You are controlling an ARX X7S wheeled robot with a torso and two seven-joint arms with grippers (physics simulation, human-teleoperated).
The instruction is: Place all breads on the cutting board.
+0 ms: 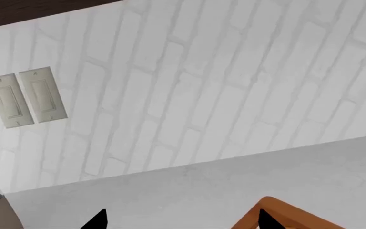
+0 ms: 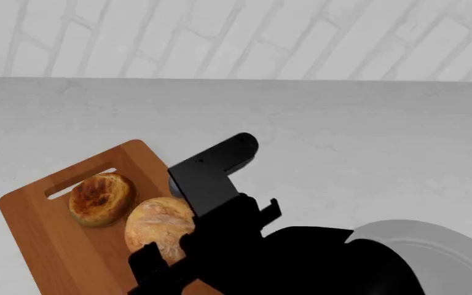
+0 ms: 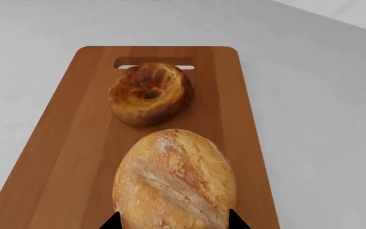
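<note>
head view high over cutting board (image 2: 56,246), right wrist close above it, left wrist faces wall (image 1: 234,86)

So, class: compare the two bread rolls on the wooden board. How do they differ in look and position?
The darker roll has a glossy, browned, blotchy top; the paler roll is golden-tan with a floury, cracked crust. The darker roll partly covers the handle slot of the cutting board; the paler roll lies further from the slot, between the right end effector's fingertips. Both rest on the board, close together.
</note>
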